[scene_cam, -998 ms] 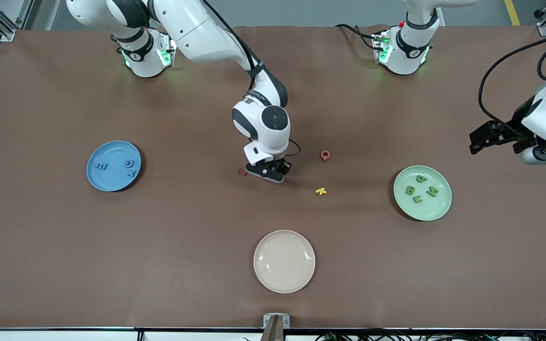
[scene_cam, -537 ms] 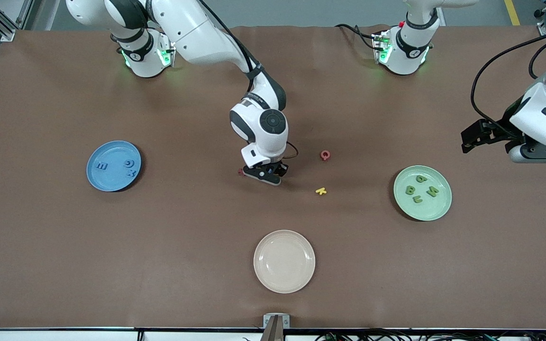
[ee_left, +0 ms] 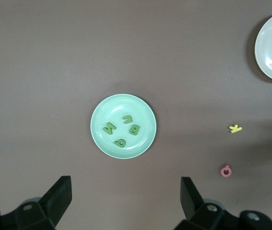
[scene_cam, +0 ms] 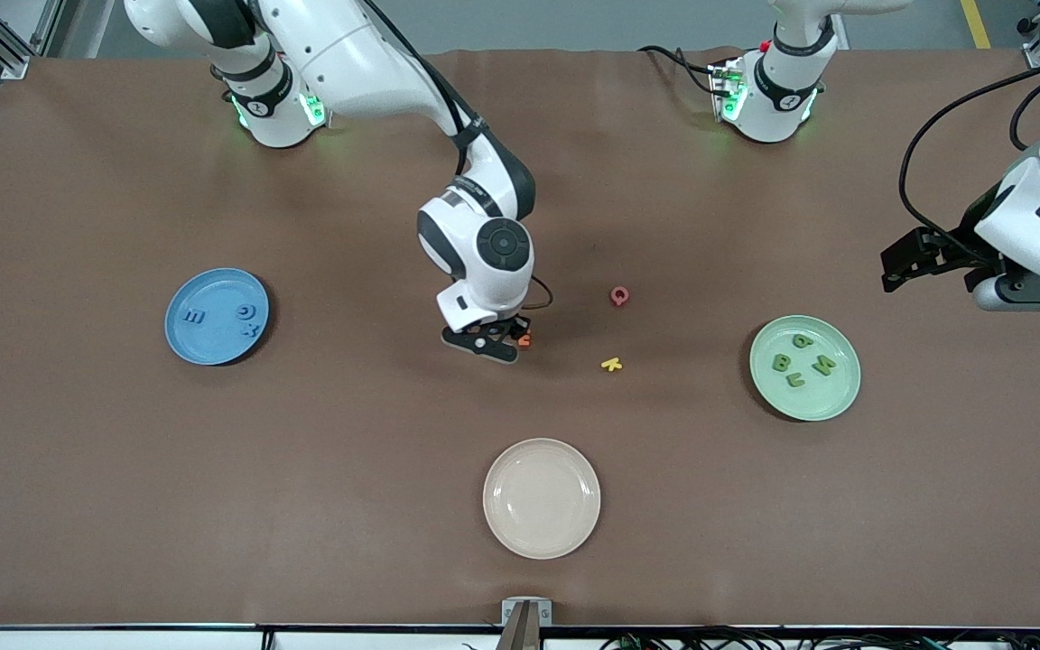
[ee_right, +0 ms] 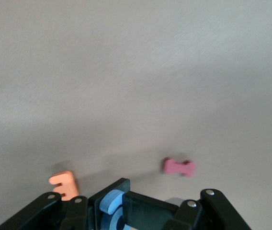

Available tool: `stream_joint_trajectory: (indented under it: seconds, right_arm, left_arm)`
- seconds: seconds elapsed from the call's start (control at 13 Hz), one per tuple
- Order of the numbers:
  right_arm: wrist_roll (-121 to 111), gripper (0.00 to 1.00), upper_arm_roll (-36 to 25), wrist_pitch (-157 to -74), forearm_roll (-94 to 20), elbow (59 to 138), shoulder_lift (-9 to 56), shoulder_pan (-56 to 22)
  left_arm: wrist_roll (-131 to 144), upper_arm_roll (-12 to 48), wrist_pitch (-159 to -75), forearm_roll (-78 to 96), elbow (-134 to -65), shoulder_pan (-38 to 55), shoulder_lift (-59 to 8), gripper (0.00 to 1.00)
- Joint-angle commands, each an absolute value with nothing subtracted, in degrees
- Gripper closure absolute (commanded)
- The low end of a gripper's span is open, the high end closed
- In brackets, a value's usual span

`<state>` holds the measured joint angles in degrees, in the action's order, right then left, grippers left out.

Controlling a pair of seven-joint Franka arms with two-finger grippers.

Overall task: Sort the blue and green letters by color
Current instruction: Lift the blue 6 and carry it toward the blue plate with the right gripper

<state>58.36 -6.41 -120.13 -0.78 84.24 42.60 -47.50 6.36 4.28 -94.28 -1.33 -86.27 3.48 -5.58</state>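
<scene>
Right wrist view: jaws half hide a blue letter (ee_right: 111, 201).

Three plates (scene_cam: 217, 316); four green letters (scene_cam: 798, 363), four blue letters (scene_cam: 198, 317).

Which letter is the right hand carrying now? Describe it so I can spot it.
Find the right hand above the middle of the brown table. Pinched in it is a small flat blue foam letter. The orange foam letter and pink foam letter lie loose below.
</scene>
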Motion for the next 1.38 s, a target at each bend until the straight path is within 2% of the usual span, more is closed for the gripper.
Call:
stream_joint_trajectory:
  seconds: [0.0,0.08,0.38,0.84,1.15,1.3]
  right_arm:
    - [51.53,1.00,-5.45,-113.32,-0.70,85.78,37.28,-43.52]
    - [49.33,1.00,-5.45,-111.20,-0.70,87.26,35.35,-42.29]
    - [39.93,1.00,-5.62,-112.14,-0.35,99.55,26.48,-38.51]
    - [14.20,1.00,-5.80,-120.14,0.35,121.09,11.45,-24.29]
    - [-2.77,1.00,-5.80,-122.69,0.35,127.51,7.21,-12.95]
    - [-9.38,1.00,-5.80,-128.03,0.35,130.94,7.21,-8.46]
  left_arm:
    - [6.59,4.13,-93.69,-2.11,-86.31,3.25,-4.57,0.00]
    - [6.59,4.13,-93.69,-2.11,-86.22,3.25,-4.57,0.00]
    - [5.45,3.96,-93.69,-2.02,-86.13,3.08,-4.66,0.00]
    - [5.45,3.96,-93.69,-2.11,-86.13,3.16,-4.57,0.00]
    - [5.36,3.96,-93.69,-2.11,-86.13,3.16,-4.57,0.00]
    - [5.36,3.96,-93.69,-2.02,-86.22,3.08,-4.48,0.00]
